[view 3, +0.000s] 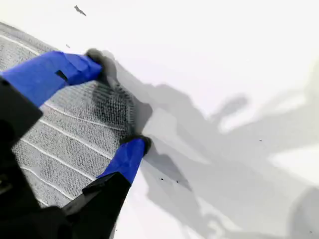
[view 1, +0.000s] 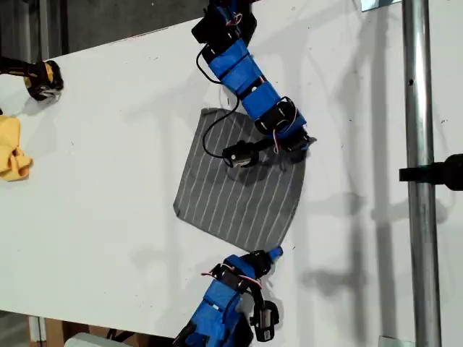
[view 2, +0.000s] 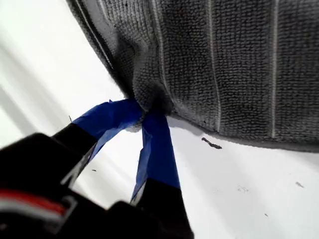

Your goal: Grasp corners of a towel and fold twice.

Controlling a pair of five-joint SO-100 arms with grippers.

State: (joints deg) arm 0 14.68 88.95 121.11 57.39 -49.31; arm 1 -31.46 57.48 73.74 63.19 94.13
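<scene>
Towel (view 1: 239,191) lies on white tabletop (view 1: 108,181); my first claw (view 2: 144,117) pinches one corner (view 2: 144,102) closed, my second claw (view 3: 117,107) straddles another corner (view 3: 117,104), parted.

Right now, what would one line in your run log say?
first gripper: jaws shut on towel corner | second gripper: jaws open astride another corner | towel flat, unfolded | yellow cloth aside

White table (view 1: 108,181) w/ hard shadows; metal pole (view 1: 419,181) at exterior view's right.
</scene>
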